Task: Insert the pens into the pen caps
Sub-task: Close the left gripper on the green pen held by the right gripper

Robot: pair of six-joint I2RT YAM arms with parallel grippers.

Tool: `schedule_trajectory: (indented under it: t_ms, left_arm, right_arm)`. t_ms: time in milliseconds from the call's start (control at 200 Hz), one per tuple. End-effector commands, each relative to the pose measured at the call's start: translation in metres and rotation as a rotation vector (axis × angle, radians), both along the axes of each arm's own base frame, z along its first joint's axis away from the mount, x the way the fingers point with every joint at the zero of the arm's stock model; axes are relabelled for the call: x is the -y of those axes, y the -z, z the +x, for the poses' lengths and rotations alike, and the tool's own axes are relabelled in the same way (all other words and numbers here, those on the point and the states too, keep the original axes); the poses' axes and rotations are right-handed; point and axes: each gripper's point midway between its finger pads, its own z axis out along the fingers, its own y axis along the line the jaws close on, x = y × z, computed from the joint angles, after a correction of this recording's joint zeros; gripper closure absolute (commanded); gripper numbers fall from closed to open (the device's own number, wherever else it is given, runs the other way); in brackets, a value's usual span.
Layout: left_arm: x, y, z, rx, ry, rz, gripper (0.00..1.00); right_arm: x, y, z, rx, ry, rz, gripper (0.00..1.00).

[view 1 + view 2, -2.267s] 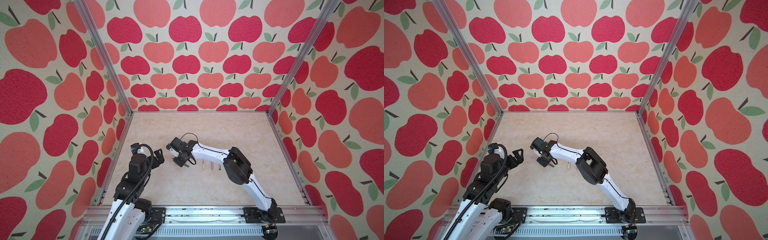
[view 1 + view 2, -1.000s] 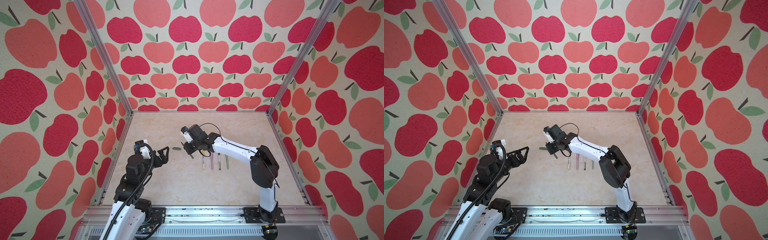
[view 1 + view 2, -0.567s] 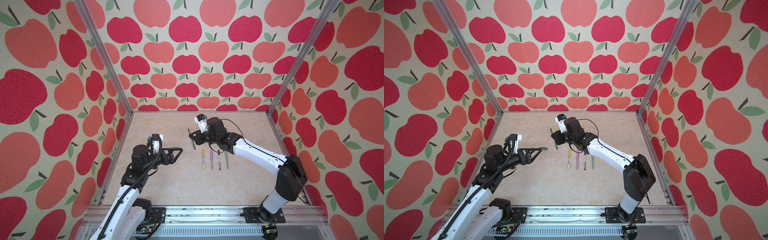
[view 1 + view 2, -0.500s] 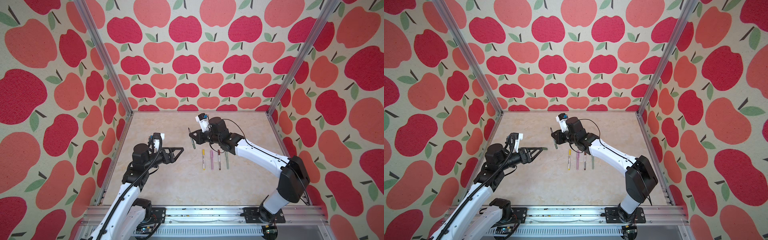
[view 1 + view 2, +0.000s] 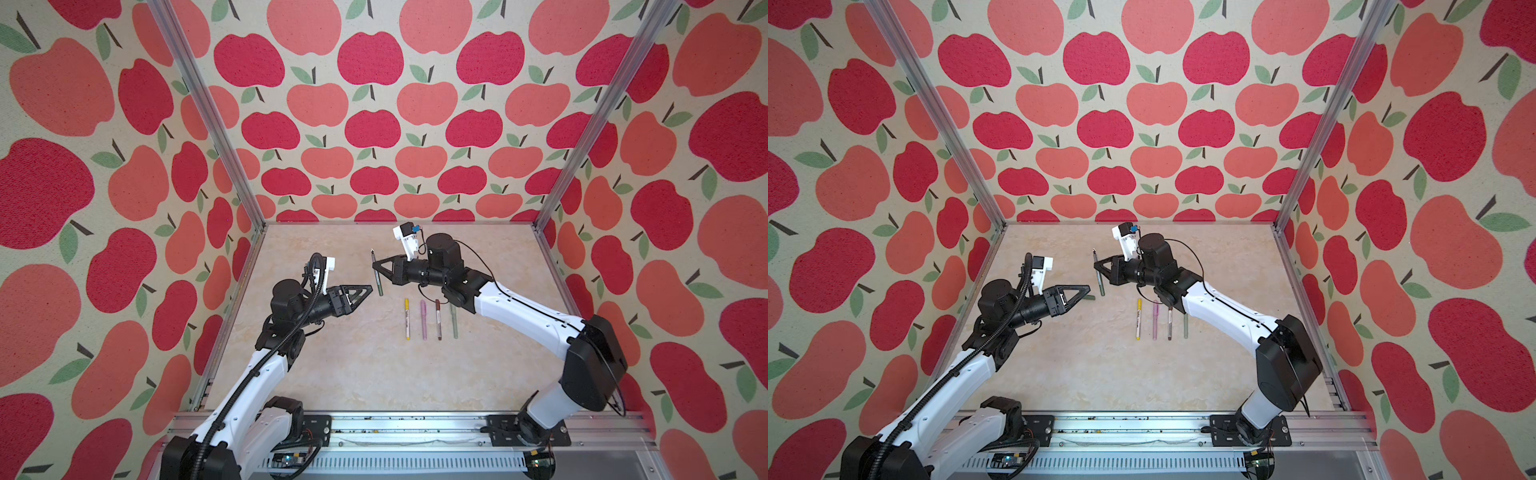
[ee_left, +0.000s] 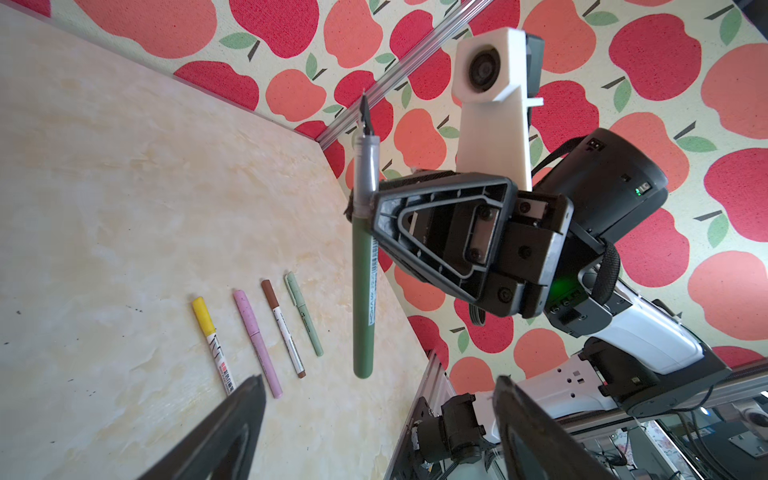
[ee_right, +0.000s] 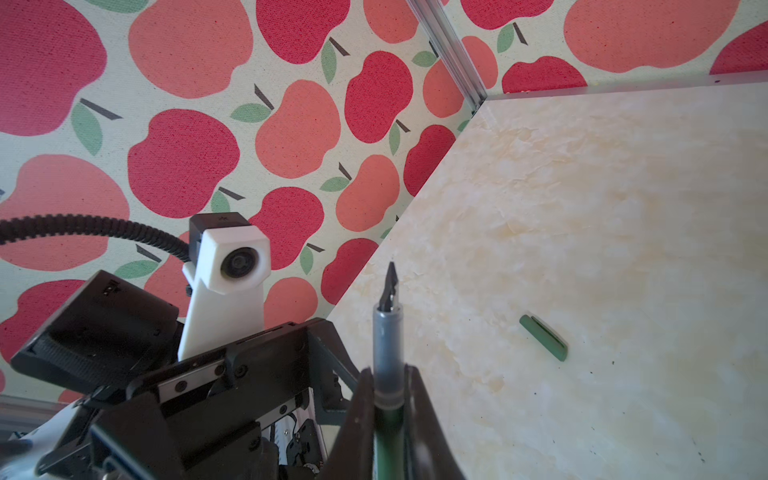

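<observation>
1. Left of centre in a top view, your left gripper (image 5: pixel 1084 289) hovers with its fingers spread wide and empty. It is just beside the dark green cap (image 5: pixel 1089 297), which lies on the table (image 5: pixel 1100 374).
2. At centre, your right gripper (image 5: pixel 376 269) is clamped on the dark green pen (image 5: pixel 379 286), held upright with its tip up.
3. Right of that, four capped pens (image 5: pixel 424 320) lie in a row. That makes four done, with one pair left.

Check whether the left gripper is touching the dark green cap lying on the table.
Apart. The right wrist view shows the dark green cap lying alone on the bare table, with a clear gap between it and the open left gripper.
</observation>
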Motion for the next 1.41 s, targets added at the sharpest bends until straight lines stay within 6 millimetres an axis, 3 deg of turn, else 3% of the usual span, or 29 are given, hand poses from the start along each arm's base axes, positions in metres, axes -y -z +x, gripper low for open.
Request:
schedule_trajectory:
  t_ms: [0,605,1401]
  left_arm:
    - [0.004,-0.007,0.000,0.024,0.018,-0.027,0.15]
    - [0.013,-0.006,0.013,0.008,0.033,-0.046,0.34]
    - [0.016,-0.004,0.019,-0.001,0.025,-0.055,0.70]
  right_arm:
    - [-0.006,-0.013,-0.005,-0.021,-0.046,0.071,0.94]
    - [-0.024,-0.011,-0.012,-0.029,-0.090,0.068,0.94]
    - [-0.029,-0.005,-0.011,-0.036,-0.094,0.071,0.94]
